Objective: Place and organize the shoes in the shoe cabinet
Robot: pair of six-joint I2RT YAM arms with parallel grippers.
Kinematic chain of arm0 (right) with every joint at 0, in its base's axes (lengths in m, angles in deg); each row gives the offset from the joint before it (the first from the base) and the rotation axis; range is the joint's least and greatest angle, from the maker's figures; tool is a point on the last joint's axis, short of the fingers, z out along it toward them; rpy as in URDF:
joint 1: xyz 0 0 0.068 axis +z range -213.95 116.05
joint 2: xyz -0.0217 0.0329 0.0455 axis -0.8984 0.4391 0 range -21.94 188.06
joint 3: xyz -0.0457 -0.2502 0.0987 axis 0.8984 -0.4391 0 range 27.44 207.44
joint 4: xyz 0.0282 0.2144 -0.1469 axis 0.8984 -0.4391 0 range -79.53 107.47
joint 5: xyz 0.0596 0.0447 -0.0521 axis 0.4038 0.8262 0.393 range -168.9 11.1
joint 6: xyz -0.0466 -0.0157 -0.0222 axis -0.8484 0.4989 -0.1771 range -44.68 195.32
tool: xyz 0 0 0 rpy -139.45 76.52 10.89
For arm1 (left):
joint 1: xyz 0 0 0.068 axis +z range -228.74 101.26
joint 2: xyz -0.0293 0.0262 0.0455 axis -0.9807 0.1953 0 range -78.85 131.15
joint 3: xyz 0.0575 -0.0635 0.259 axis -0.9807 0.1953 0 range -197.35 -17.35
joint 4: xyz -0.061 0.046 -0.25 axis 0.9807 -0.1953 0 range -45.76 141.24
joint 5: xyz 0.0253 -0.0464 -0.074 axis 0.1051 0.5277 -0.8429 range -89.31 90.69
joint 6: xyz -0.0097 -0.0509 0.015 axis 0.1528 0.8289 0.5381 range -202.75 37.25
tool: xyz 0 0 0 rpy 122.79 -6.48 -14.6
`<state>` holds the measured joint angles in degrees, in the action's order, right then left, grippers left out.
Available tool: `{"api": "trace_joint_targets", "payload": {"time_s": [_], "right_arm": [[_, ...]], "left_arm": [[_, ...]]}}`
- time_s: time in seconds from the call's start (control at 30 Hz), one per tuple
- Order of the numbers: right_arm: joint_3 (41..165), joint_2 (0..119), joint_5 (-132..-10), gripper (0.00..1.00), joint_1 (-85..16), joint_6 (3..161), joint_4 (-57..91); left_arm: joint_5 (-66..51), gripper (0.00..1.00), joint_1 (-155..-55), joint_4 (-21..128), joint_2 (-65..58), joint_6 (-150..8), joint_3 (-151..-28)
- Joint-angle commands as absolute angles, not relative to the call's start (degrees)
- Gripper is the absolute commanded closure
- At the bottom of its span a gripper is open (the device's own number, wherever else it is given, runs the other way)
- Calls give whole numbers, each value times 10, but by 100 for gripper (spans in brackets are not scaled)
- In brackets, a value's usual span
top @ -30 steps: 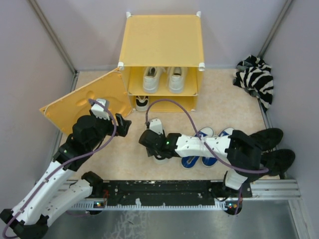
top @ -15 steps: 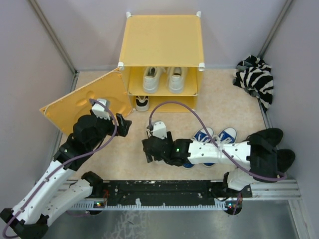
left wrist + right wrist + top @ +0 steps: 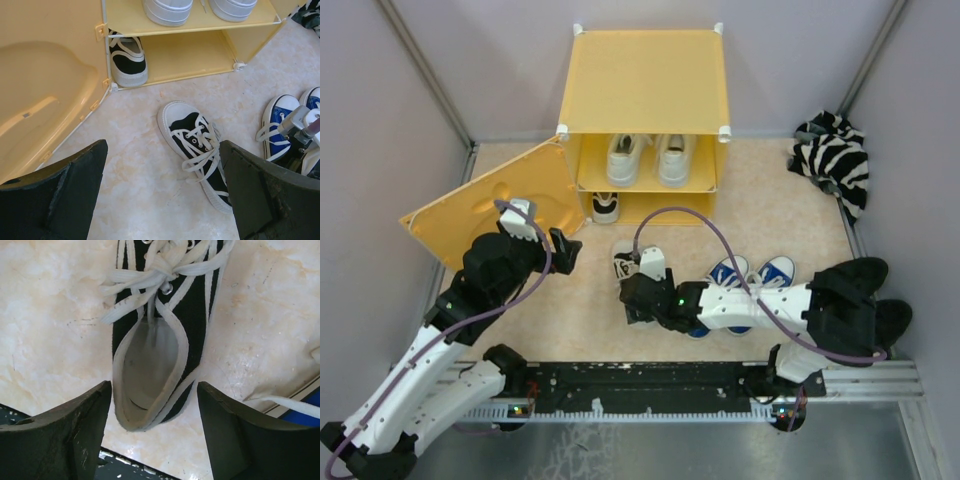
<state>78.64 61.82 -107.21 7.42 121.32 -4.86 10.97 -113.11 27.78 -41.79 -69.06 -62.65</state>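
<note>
Where the counter [image 3: 780, 215] nears the left wall, the hinged front panel [image 3: 485, 205] of the shoe cabinet [image 3: 645, 85] is seen swung open and tilted outward, its embossed shape facing up. Just to its right, the left claw [image 3: 567, 252] is held above the counter with its fingers [image 3: 65, 200] spread fully apart and nothing between them.

The yellow-orange cabinet is set at the back, against the rear wall. On its inner shelf the all-white pair [image 3: 625, 158] is placed side by side. In the lower compartment one black-and-white shoe [image 3: 127, 60] is tucked at the left side, close to the panel's hinge.

The second black-and-white shoe [image 3: 197, 145] is found upright on the counter in front of the cabinet, apart from it, with its toe turned toward the cabinet and slightly leftward. The right claw [image 3: 153, 387] is held at the heel end of this shoe. Its fingers [image 3: 65, 435] are parted on either side of the heel, and in the right wrist view a narrow gap is shown on each side, so no grip is seen.

Further right, the blue pair [image 3: 775, 272] is stood side by side, white toe caps toward the cabinet, partly covered by the right arm. The all-black pair [image 3: 870, 268] is seen at the right edge, partly hidden under that arm. A striped black-and-white cloth [image 3: 833, 160] is bunched in the back right corner.
</note>
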Motion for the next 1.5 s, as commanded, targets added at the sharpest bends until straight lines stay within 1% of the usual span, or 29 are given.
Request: {"api": "trace_joint_targets", "payload": {"time_s": [0.0,0.07,0.1,0.17,0.2,0.27,0.33,0.47,0.5,0.53,0.57,0.67,0.7,0.83,1.0,1.13,1.33,1.47], "right_arm": [[780,627,-1078,31,69,1205,19],[777,635,-1077,34,69,1209,21],[774,638,-1077,37,69,1210,26],[764,641,-1082,46,68,1212,34],[763,642,-1085,49,68,1213,32],[761,642,-1087,52,68,1221,22],[751,637,-1083,53,69,1226,23],[726,632,-1076,62,68,1225,51],[725,634,-1076,65,68,1225,54],[725,638,-1077,74,68,1224,56],[724,642,-1076,79,68,1223,59],[725,649,-1081,91,69,1222,61],[725,648,-1084,99,69,1219,63],[733,616,-1123,100,68,1205,61],[738,548,-1213,100,69,1198,88],[744,540,-1285,100,68,1179,121],[725,579,-1343,100,42,1111,268],[706,612,-1345,100,18,1023,418]], "left_arm": [[117,1,-1132,278,-420,-688,-634],[118,1,-1132,278,-422,-688,-633],[118,1,-1132,277,-423,-688,-632],[117,1,-1132,278,-425,-688,-629],[116,1,-1132,277,-425,-687,-629],[115,1,-1132,275,-426,-685,-627],[116,1,-1132,273,-428,-683,-624],[117,1,-1132,275,-433,-680,-620],[117,1,-1132,274,-433,-680,-620],[116,1,-1132,274,-434,-680,-620],[116,1,-1132,273,-433,-680,-621],[118,1,-1132,272,-434,-681,-623],[118,1,-1132,272,-433,-682,-623],[119,1,-1132,271,-433,-687,-635],[124,1,-1132,270,-433,-693,-645],[125,1,-1132,269,-434,-691,-642],[124,1,-1132,268,-434,-689,-639],[125,1,-1132,268,-432,-690,-638]]}}
